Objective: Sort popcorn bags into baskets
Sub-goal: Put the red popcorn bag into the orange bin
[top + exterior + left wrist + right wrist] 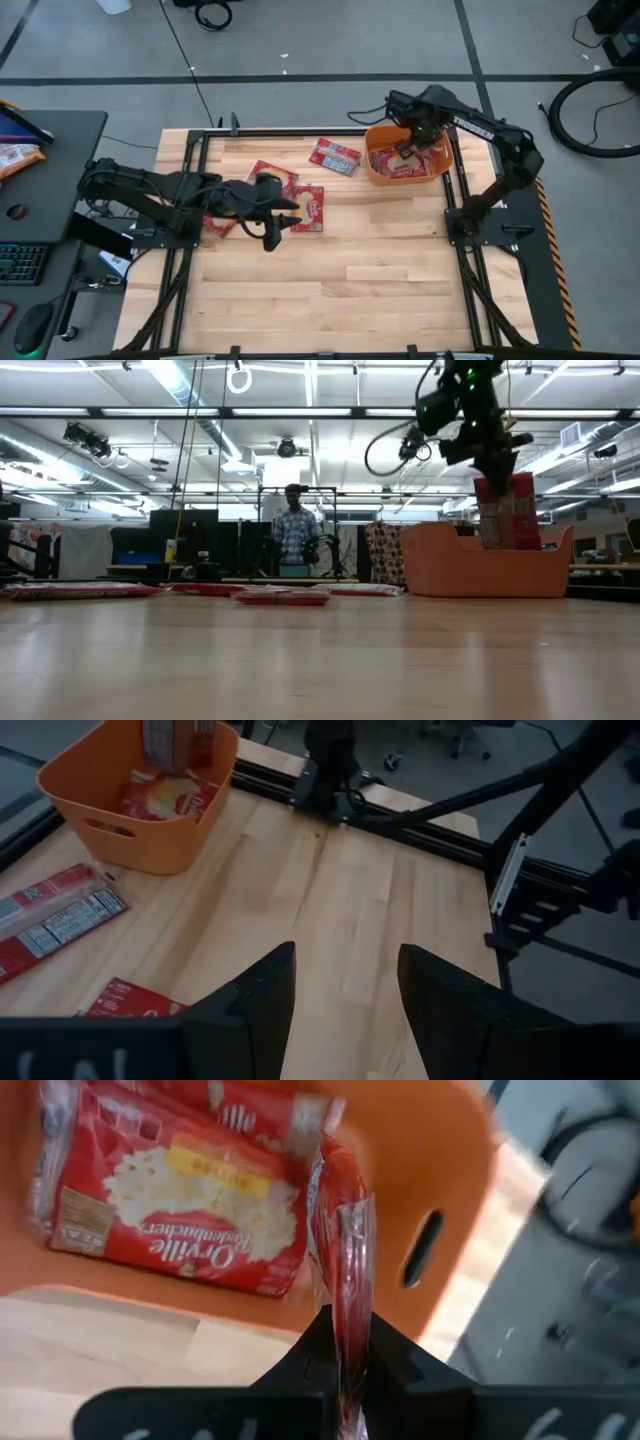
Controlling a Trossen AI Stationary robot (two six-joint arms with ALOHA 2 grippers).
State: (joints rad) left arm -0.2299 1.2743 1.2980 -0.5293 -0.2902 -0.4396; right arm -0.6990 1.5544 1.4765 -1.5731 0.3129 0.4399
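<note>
One popcorn bag [342, 1250] hangs on edge, pinched between the fingers of my right gripper [345, 1342] and held upright over the orange tub [407, 165] at the far right of the table [370, 260]. In the low view that bag [507, 510] stands tall above the tub's rim [490, 565]. Another bag [175, 1195] lies flat on the tub's floor below it, picture side up.

My left gripper [290, 214] is high over the middle-left of the table, its fingers [255, 995] spread apart with nothing between them, near a small cluster of bags [300, 200]. A further bag [335, 155] lies on the wood just beside the tub, label side showing in my left wrist view [60, 915].

Beyond the table, a person [293, 530] in a checked shirt stands in the room.
</note>
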